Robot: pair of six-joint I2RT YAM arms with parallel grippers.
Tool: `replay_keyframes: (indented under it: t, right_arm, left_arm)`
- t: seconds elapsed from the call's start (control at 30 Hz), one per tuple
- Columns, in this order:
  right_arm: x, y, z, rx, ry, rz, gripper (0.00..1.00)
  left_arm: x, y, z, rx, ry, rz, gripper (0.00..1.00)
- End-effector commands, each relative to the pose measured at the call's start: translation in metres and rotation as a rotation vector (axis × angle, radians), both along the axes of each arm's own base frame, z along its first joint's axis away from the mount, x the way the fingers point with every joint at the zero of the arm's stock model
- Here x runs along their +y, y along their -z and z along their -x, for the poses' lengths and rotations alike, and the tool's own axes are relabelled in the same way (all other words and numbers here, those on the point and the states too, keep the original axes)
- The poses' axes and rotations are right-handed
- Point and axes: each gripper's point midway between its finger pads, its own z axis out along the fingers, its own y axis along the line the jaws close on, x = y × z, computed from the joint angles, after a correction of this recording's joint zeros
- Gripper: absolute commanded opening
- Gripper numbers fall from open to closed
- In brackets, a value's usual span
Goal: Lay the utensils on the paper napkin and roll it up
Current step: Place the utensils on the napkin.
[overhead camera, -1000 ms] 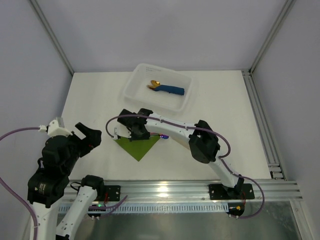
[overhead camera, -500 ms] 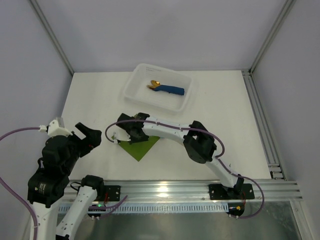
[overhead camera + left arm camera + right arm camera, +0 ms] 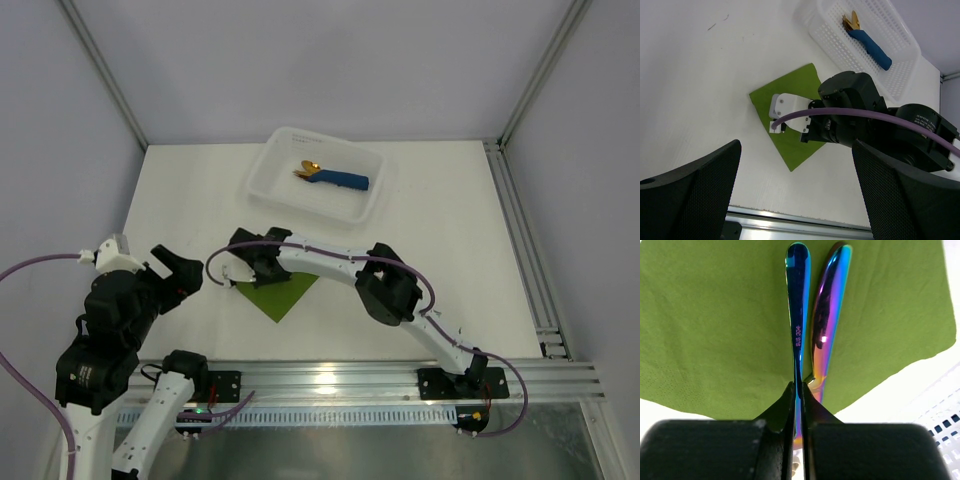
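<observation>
Table [image 3: 450, 230] surface lies free left and right of the paper napkin [image 3: 283, 295], which sits at frame centre; a white basket [image 3: 268, 170] stands above it. Utensils [image 3: 799, 325]: two blue-purple-pink handles side by side over the olive-green sheet. Right pincer [image 3: 797, 390] is clamped shut on the blue handle; left pincer [image 3: 183, 277], lower left, gapes wide and empty. Versus one second earlier, the right pincer has shifted left

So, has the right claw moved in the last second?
Yes: the right gripper slid left over the paper napkin, toward its left corner.
</observation>
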Motion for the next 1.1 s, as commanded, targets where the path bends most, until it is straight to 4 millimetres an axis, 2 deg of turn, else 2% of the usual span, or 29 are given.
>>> replay_keyframes:
  t: [0.0,0.3,1.07]
  right_arm:
    - [0.011,-0.021,-0.012,-0.057,-0.002,-0.043,0.04]
    - [0.011,-0.026,-0.018,-0.073,0.006,-0.053,0.04]
    - [0.011,-0.007,-0.023,-0.052,0.019,-0.039,0.04]
  left_arm:
    - [0.002,0.003,-0.001,0.013,-0.006,-0.017,0.93]
    - [0.001,0.004,-0.002,0.017,0.001,-0.015,0.93]
    - [0.002,0.003,0.001,0.013,0.002,-0.019,0.93]
